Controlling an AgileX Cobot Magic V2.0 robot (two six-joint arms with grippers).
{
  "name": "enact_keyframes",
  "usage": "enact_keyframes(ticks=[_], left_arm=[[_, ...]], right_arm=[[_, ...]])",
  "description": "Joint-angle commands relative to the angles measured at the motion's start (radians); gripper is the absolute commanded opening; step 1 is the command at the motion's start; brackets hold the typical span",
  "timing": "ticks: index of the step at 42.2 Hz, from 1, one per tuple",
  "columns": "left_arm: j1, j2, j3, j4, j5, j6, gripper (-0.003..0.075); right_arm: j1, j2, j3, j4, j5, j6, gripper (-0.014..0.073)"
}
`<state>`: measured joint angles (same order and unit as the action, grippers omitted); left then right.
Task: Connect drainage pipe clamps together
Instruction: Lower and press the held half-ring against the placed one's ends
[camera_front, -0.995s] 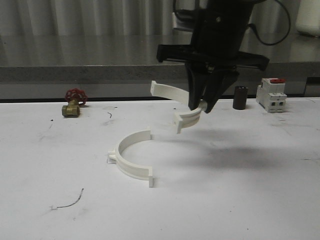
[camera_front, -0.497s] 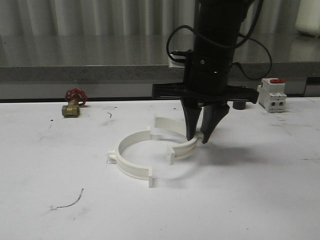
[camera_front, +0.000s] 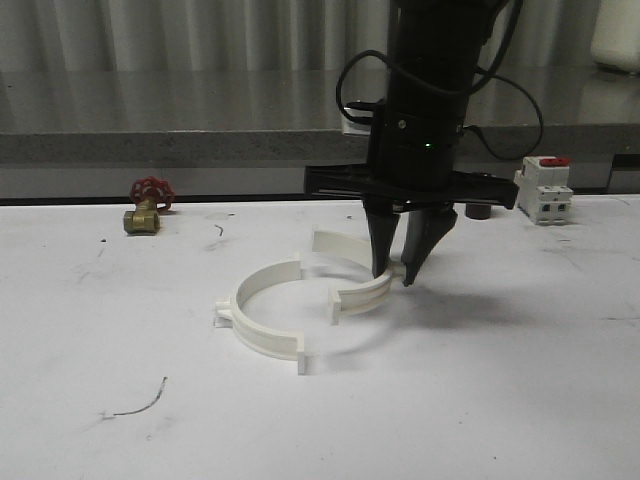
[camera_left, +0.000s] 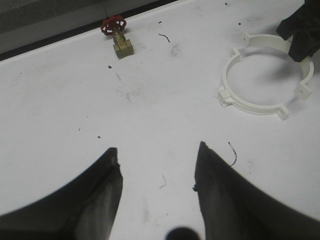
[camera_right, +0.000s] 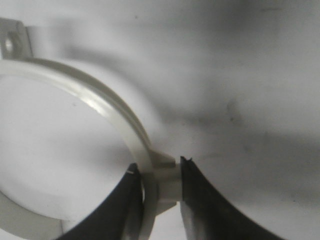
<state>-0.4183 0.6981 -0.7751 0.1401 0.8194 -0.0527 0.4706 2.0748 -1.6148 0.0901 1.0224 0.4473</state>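
Two right fingers (camera_right: 125, 200) pinched around one clamp half (camera_right: 100, 107).

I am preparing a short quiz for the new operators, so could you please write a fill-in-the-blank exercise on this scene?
1. The right tool is shut on one white ____ half.
2. The other clamp half lies flat on the ____.
3. The left tool is ____ and holds nothing.
4. The brass valve has a ____ handwheel.

Missing words: clamp; table; open; red
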Motion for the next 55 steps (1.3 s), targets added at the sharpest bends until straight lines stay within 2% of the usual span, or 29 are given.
enact_keyframes(ticks=[1,55], left_arm=[[0.004,-0.003,-0.027,-0.001,-0.067,0.002,0.0335],[0.004,-0.003,-0.027,-0.001,-0.067,0.002,0.0335]], right_arm=[[0.0,-0.052,-0.031,0.015,-0.001,0.007,0.0164],[0.008,0.002,-0.034,0.044,-0.045,0.007,0.0165]])
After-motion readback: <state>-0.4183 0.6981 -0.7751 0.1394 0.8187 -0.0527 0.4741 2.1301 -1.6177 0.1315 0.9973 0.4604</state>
